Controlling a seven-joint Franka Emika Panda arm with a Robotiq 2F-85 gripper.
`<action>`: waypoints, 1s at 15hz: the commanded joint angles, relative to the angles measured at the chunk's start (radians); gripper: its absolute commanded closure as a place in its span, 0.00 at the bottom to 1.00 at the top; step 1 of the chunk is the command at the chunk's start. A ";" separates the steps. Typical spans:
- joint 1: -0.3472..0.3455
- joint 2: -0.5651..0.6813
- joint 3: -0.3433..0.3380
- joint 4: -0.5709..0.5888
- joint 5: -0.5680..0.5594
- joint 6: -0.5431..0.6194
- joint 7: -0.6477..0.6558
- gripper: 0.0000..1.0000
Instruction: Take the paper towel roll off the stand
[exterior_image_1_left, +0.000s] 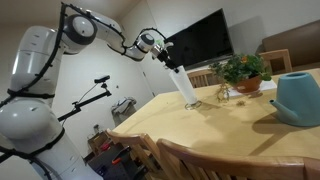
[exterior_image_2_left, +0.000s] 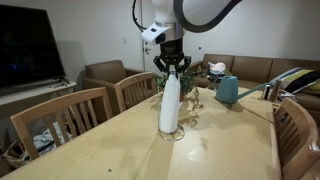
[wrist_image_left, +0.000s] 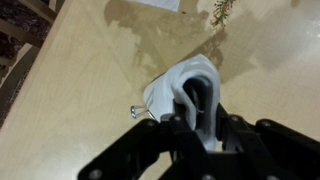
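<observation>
On the wooden table (exterior_image_2_left: 120, 150), near its middle, the paper towel roll (exterior_image_2_left: 170, 105) has its lower end at the stand base (exterior_image_2_left: 173, 136), not lifted clear. In an exterior view the roll leans (exterior_image_1_left: 183, 86), with its top tipped toward the arm and its bottom at the base. The gripper (exterior_image_2_left: 172, 67) sits directly over the roll, one finger on each side of the top end, clamped onto it. In the wrist view the white paper is pinched and squashed out of round between the dark fingers (wrist_image_left: 190, 108). A small metal pin (wrist_image_left: 135, 112) shows beside the roll low in that view; I cannot tell which part of the stand it is. The potted plant (exterior_image_1_left: 243, 70) stands just behind the roll, apart from it. The teal vessel (exterior_image_1_left: 297, 98) is farther along the table, well apart. Wooden chairs (exterior_image_2_left: 70, 115) are drawn up at the table edge. A dark TV (exterior_image_1_left: 197, 38) is against the wall.
</observation>
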 joint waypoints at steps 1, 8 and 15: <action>0.002 -0.043 0.001 -0.029 -0.021 -0.012 -0.038 0.63; -0.015 -0.067 0.015 -0.065 -0.048 0.040 -0.294 0.68; -0.024 -0.100 0.027 -0.129 -0.131 0.167 -0.598 0.56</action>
